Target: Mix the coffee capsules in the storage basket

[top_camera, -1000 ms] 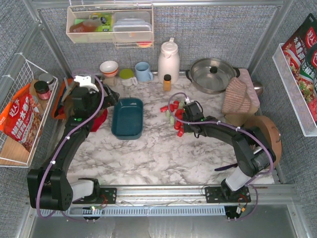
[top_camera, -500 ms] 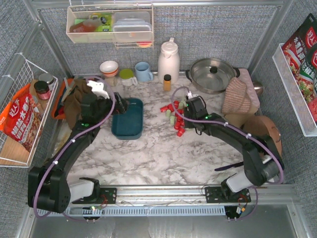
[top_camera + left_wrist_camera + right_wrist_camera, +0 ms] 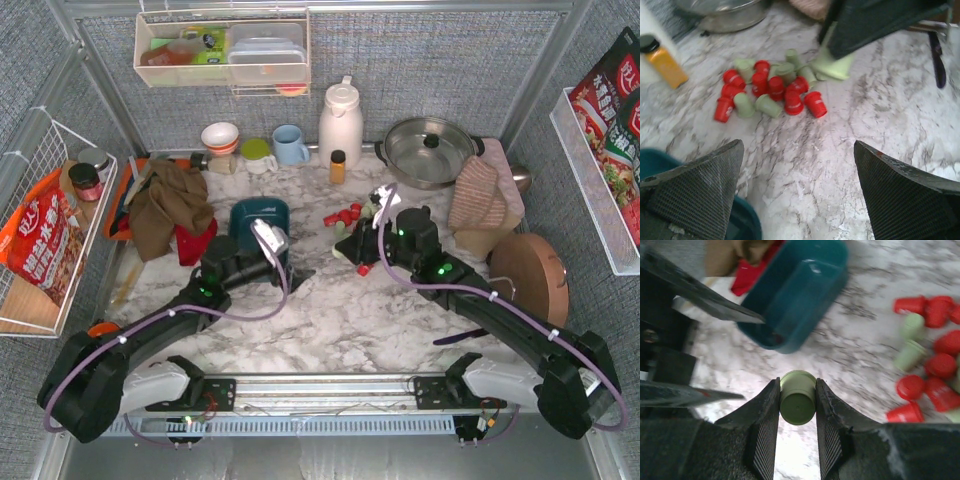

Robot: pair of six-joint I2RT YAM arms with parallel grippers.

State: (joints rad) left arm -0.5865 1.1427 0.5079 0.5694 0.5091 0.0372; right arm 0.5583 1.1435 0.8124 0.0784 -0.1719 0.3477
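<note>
Along the left edge of the worktop [image 3: 330, 320], a brown cloth [image 3: 165, 205] and a red cloth [image 3: 197, 243] are heaped up close to the storage basket [image 3: 258, 212], so there's little room on that side. The basket's near half is hidden under the left arm. The left end effector [image 3: 797, 145] hangs just past the basket's near right corner with its fingers spread wide and nothing between them, facing the pile. A narrow strip of bare marble separates the basket from the right end effector [image 3: 796, 387]. That end effector is clenched on a mint capsule [image 3: 797, 397], held above the strip and clear of the basket's rim. The rest of the coffee capsules [image 3: 772, 92] lie loose on the worktop just right of it, red and mint mixed, none in the basket that I can see. A folded cloth [image 3: 478, 195] and a round wooden board [image 3: 530, 270] crowd the right edge. The near half of the worktop is open.

Half a second ago the left arm stood over the basket's far left corner. It has since swung round to the near side. The right arm has pulled leftward off the pile.
</note>
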